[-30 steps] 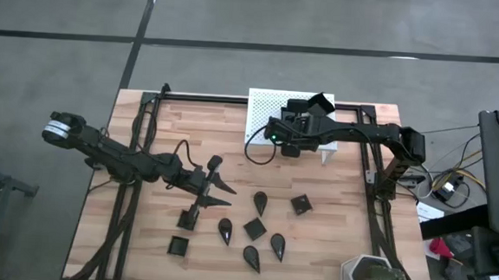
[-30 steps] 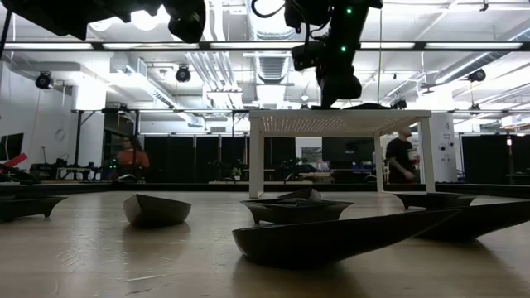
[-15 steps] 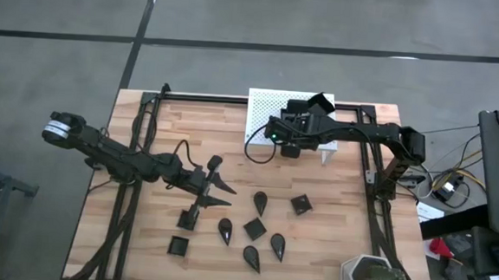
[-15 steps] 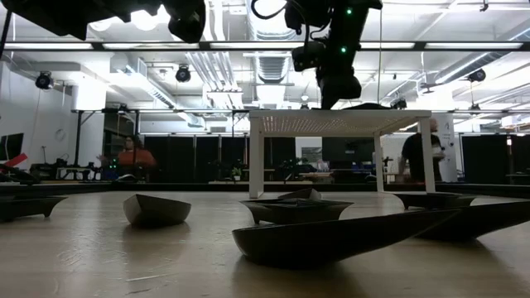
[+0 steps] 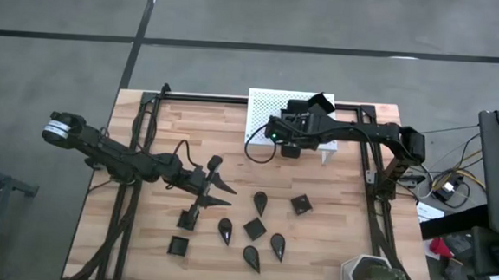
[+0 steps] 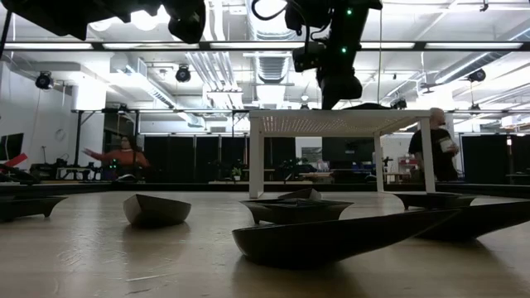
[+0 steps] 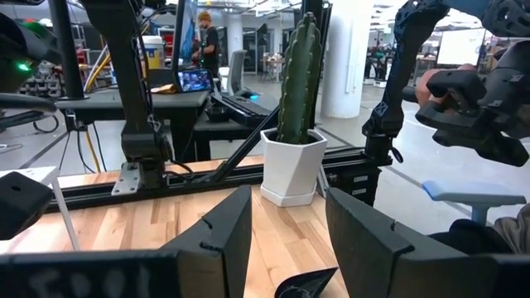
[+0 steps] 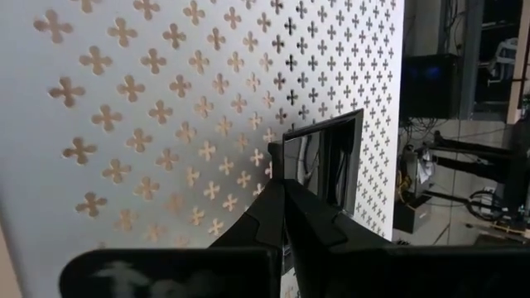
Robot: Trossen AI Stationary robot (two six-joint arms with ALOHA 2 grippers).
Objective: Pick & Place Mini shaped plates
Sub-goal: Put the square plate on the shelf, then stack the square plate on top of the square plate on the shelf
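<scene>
Several small black plates, square and teardrop-shaped, lie flat on the wooden table, among them a teardrop [image 5: 260, 202] and a square [image 5: 300, 203]; they show close up in the low view [image 6: 331, 236]. My right gripper [image 5: 307, 119] is over the white perforated stand [image 5: 264, 106], shut on one square plate [image 5: 321, 103]. My left gripper [image 5: 220, 189] hangs open, high over the table's left half, above the plates and touching none. In the left wrist view its fingers [image 7: 219, 240] frame a teardrop plate's tip [image 7: 302, 284]. My right gripper pinches the square plate by its rim [image 8: 286, 170] between the two shut fingertips [image 8: 277, 207]. The plate stands tilted on edge over the stand's top [image 8: 166, 99]. Whether its far edge touches the stand, I cannot tell.
A white pot with a green cactus [image 5: 371, 278] stands at the table's near right corner. Dark frame rails [image 5: 136, 150] run along the table's left and right sides. The stand's legs [image 6: 257, 157] rise from the table's far middle. People move in the room behind.
</scene>
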